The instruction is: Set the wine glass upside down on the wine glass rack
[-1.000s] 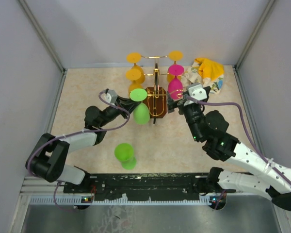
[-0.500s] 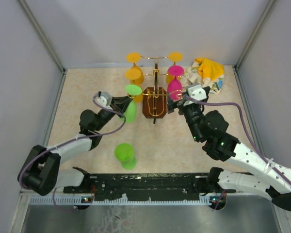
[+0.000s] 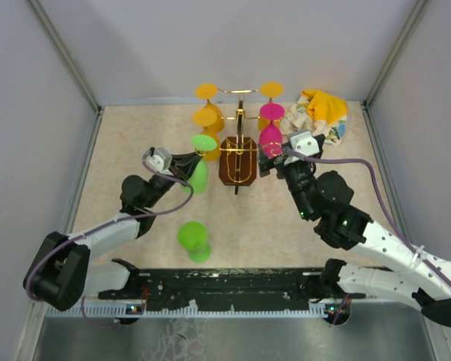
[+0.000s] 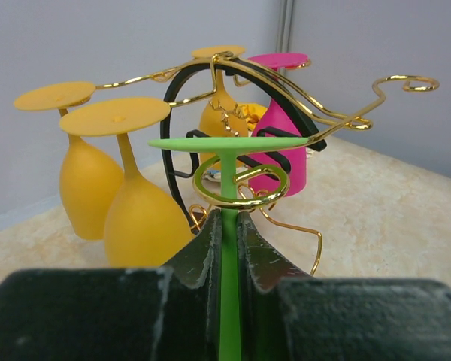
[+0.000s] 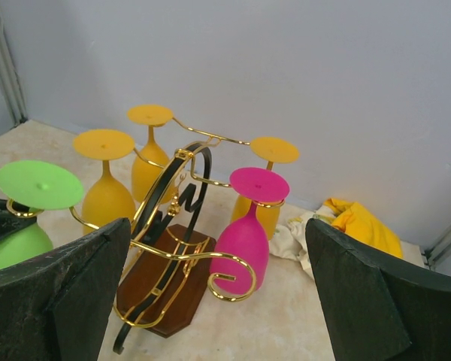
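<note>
The green wine glass (image 3: 200,171) is held upside down by the left gripper (image 3: 185,161), its jaws closed narrowly on the stem and its flat foot uppermost. It is positioned at the front left arm of the rack (image 3: 238,167). In the left wrist view the stem is seen rising through a curled gold hook (image 4: 244,203), with the foot just above the curl; whether the foot rests on the wire cannot be told. Three orange glasses (image 3: 209,117) and one pink glass (image 3: 270,138) are hung bowl-down on the other arms. The right gripper (image 3: 273,162) is held just beside the rack's right side — its jaws are spread wide and nothing is gripped. A second green glass (image 3: 193,238) is seen on the table (image 3: 135,135) near the arm bases, and a crumpled cloth (image 3: 319,111) lies at the far right.
</note>
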`<state>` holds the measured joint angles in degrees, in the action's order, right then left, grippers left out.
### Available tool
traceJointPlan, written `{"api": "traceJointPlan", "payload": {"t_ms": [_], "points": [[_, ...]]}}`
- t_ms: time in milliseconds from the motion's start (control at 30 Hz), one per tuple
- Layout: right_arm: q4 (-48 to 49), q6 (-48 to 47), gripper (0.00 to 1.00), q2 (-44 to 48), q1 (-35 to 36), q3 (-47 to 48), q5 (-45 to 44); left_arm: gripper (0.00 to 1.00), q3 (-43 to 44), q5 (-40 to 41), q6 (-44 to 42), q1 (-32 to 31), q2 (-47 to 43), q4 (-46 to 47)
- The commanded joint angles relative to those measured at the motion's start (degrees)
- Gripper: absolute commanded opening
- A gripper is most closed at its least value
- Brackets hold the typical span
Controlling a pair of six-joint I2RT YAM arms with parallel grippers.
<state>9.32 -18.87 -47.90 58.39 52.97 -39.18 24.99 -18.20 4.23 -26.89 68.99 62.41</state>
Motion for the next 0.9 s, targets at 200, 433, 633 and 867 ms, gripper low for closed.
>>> {"api": "traceJointPlan", "payload": {"t_ms": [200, 433, 633, 867], "points": [[-0.41, -0.24, 0.99, 2.14, 0.46, 2.04, -0.11, 0.0, -4.51, 2.33, 6.54, 0.09, 9.17, 21.47], [-0.27, -0.84, 0.99, 1.32, 0.43, 2.09, -0.24, 0.0, -7.01, 3.85, 7.34, 0.09, 9.19, 27.1], [-0.1, -0.86, 0.99, 1.06, 0.42, 1.9, -0.24, 0.0, -7.81, 0.77, 6.11, 0.0, 6.52, 25.59], [0.28, -0.79, 0.99, 0.35, 0.41, 1.92, 0.05, 0.27, -7.4, -4.1, 6.07, -0.03, 5.25, 23.28]]}}
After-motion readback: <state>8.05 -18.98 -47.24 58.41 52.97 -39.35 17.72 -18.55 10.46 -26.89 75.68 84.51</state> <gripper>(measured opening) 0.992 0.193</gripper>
